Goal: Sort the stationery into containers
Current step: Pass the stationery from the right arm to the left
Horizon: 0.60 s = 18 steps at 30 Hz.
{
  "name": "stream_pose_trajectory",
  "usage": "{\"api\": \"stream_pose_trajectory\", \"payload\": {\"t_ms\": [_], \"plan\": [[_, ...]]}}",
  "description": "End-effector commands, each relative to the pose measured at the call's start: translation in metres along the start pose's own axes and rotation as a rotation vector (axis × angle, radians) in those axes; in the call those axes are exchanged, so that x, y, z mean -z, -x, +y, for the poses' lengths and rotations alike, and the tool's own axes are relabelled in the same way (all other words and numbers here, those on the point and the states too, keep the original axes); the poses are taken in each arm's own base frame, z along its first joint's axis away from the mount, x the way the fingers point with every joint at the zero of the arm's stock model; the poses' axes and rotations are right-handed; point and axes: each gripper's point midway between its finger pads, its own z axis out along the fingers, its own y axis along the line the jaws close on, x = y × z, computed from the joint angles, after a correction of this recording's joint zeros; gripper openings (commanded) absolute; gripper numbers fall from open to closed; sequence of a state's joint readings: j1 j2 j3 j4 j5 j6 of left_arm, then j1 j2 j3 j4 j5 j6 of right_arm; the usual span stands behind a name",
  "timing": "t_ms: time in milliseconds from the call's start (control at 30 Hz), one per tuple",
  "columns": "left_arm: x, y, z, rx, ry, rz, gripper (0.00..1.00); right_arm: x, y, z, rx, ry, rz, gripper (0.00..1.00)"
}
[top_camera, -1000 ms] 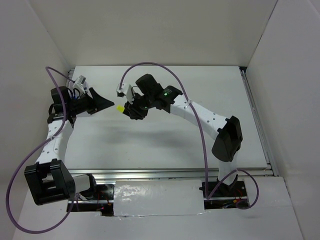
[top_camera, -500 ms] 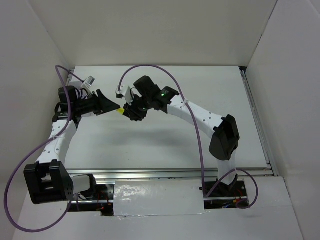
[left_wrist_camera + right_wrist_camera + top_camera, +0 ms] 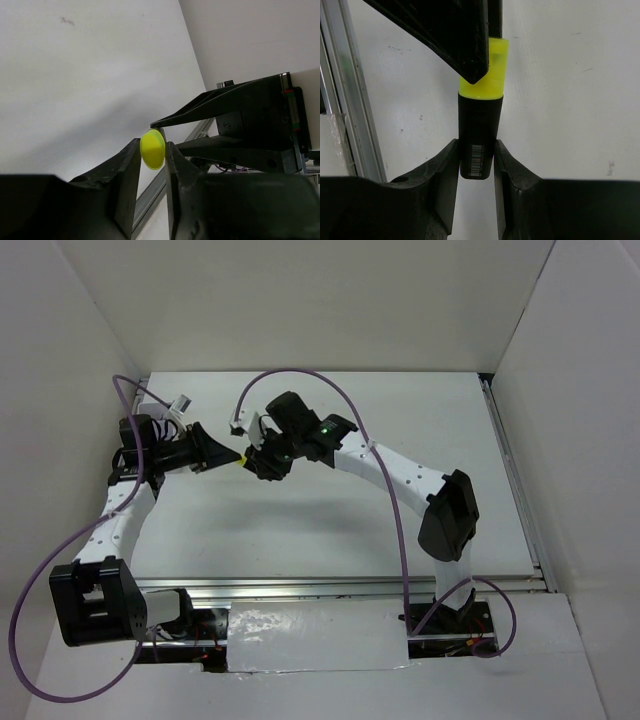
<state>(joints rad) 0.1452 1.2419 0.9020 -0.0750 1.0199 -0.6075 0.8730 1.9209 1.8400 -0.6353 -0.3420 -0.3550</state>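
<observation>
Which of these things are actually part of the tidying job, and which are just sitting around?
Part of the job: yellow-capped highlighter, left end effector on its cap, right end effector on its body.
Just there: purple cables, metal rail, table.

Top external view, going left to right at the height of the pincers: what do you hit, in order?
left pincer -> highlighter's yellow cap -> right pincer -> green light on the right arm -> that arm's black elbow
</observation>
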Motion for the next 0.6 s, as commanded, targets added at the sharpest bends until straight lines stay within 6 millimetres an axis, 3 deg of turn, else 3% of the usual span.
{"api": "stream_pose_trajectory", "payload": {"t_ms": [0,100,200,233,267,300,367,400,567], "plan": [[-0.002,0.001,-0.01,-0.011,-0.063,0.013,0.36,0.012,0.033,0.001,0.033,-0.032,-0.099,0.0],[-0.001,0.001,-0.012,-0.016,-0.066,0.011,0.24,0.012,0.035,0.003,0.034,-0.032,-0.099,0.01],[0.001,0.007,-0.014,-0.058,-0.056,-0.008,0.14,0.012,0.034,0.004,0.021,-0.036,-0.086,0.39],[0.003,0.008,-0.01,-0.055,-0.026,-0.016,0.12,0.014,0.034,0.003,0.014,-0.04,-0.086,0.57],[0.008,0.015,-0.007,-0.098,-0.001,-0.037,0.1,0.015,0.035,0.004,0.01,-0.044,-0.088,0.63],[0.013,0.027,-0.009,-0.133,0.028,-0.064,0.09,0.016,0.03,0.004,-0.002,-0.047,-0.079,0.66],[0.025,0.039,0.01,-0.19,0.143,-0.091,0.07,0.025,0.032,0.003,-0.006,-0.068,-0.1,0.75],[0.031,0.053,0.008,-0.248,0.189,-0.114,0.07,0.029,0.025,0.004,-0.018,-0.076,-0.093,0.77],[0.078,0.092,0.049,-0.414,0.625,-0.215,0.07,0.038,-0.002,-0.011,-0.094,-0.117,-0.049,0.77]]}}
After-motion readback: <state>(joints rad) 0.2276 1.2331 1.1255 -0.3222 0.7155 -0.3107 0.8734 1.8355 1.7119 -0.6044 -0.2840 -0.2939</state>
